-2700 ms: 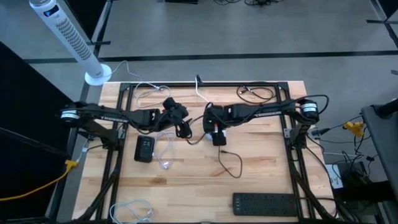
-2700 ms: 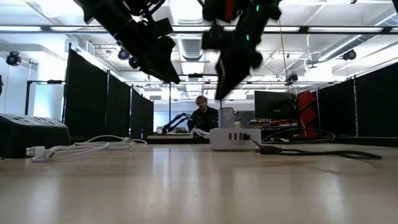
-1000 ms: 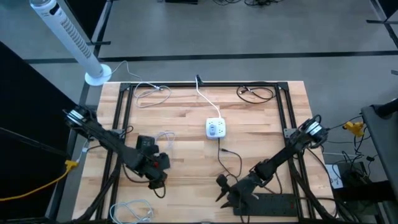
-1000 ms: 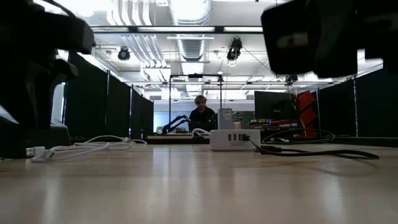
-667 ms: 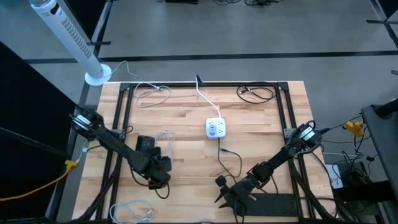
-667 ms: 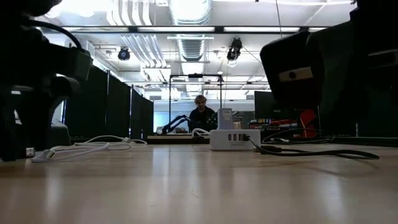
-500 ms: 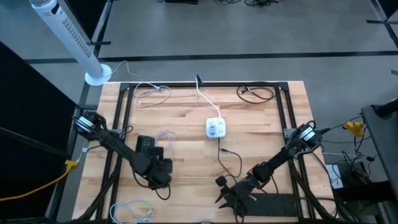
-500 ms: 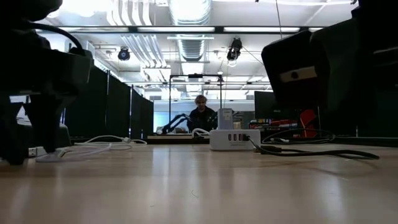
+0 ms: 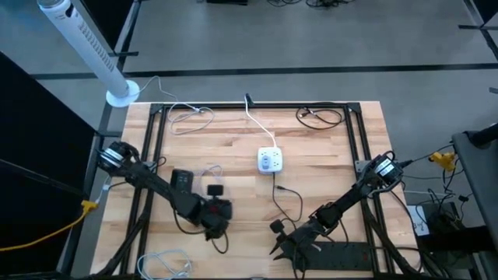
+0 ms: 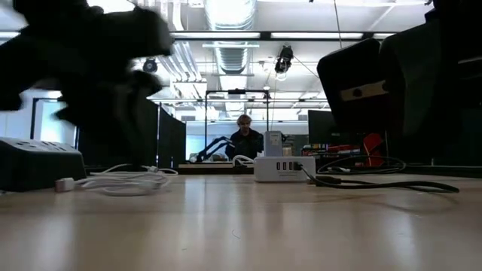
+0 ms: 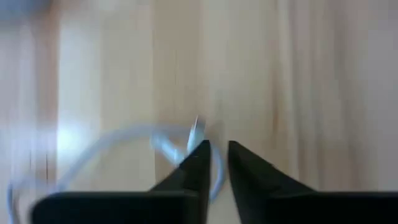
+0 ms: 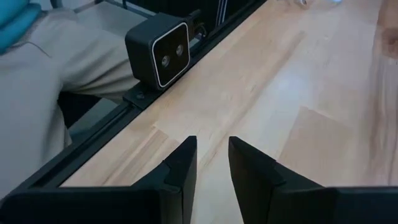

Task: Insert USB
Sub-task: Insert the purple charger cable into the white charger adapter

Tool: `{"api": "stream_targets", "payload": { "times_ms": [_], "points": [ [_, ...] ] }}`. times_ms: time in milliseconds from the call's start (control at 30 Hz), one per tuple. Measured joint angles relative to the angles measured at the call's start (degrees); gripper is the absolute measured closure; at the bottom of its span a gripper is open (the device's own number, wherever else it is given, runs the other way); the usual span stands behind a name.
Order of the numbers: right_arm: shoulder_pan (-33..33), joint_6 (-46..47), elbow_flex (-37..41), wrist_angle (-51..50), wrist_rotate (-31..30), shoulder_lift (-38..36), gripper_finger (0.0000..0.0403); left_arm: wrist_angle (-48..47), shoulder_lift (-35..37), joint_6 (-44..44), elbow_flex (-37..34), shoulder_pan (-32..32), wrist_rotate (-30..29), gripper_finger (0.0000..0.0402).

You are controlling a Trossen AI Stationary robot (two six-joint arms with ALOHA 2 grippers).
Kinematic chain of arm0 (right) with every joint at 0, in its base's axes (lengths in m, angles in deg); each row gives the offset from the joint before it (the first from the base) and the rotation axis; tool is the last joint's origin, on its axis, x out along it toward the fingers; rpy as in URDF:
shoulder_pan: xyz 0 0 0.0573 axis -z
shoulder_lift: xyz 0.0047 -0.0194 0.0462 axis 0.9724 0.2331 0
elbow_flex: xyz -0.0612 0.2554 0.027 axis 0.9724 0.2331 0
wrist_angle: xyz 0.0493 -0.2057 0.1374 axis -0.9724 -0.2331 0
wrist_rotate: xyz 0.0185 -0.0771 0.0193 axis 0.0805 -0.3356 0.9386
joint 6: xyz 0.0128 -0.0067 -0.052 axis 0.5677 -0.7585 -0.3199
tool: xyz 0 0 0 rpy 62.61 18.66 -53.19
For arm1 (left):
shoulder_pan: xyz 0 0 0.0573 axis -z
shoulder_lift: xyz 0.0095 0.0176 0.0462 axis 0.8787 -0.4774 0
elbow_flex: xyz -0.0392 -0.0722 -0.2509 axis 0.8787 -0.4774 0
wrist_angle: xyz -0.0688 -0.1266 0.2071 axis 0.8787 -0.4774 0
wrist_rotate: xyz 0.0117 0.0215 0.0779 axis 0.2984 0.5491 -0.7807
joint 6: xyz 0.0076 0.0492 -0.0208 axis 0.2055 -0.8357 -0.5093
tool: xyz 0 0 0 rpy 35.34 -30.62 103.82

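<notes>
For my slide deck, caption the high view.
Two arms low over a wooden table: left gripper by a white cable, white charger at centre.

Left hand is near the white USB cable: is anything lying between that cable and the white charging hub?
Nothing visible blocks it. In the high view, bare wood lies between the white USB cable and the charging hub. The black cable already plugged into the hub trails off toward the right arm's side.

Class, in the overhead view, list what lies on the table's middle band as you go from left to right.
Black power brick → left gripper → white USB charging hub → right gripper.
</notes>
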Motion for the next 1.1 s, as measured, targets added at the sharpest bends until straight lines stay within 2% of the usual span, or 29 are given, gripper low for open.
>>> {"api": "stream_targets", "payload": {
  "times_ms": [100, 167, 367, 500, 667, 800, 900, 1100],
  "points": [
    [0.00, 0.04, -0.01, -0.02, 0.00, 0.00, 0.0335, 5.72, -0.22, -5.41, 2.59, -1.44, -0.28, 0.0394],
    [0.00, 0.04, -0.01, -0.02, 0.00, 0.00, 0.0339, 4.42, 0.02, -7.40, 5.57, -1.81, -2.68, 0.0391],
    [-0.13, 0.04, -0.01, -0.15, 0.04, 0.00, 0.0349, -15.43, 0.11, -6.45, 14.24, -1.86, -3.98, 0.0388],
    [-0.13, 0.58, -0.01, -0.61, 0.08, 0.00, 0.0350, -26.84, 0.11, 0.25, 15.43, -1.86, -1.24, 0.0374],
    [-0.22, 1.11, -0.04, -1.04, 0.08, 0.00, 0.0341, -34.68, 0.11, 14.68, 12.26, -1.86, 4.87, 0.0321],
    [-0.26, 1.18, -0.04, -1.03, 0.13, 0.00, 0.0331, -36.28, 0.11, 30.68, 8.24, -1.92, 5.97, 0.0269],
    [-0.26, 1.30, -0.04, -1.01, 0.12, 0.00, 0.0326, -34.89, 0.11, 39.24, 5.18, -1.92, 6.07, 0.0234],
    [-0.26, 1.33, -0.04, -1.03, 0.11, 0.00, 0.0324, -33.83, 0.11, 46.05, 0.46, -2.03, 9.96, 0.0171]
  ]
}}
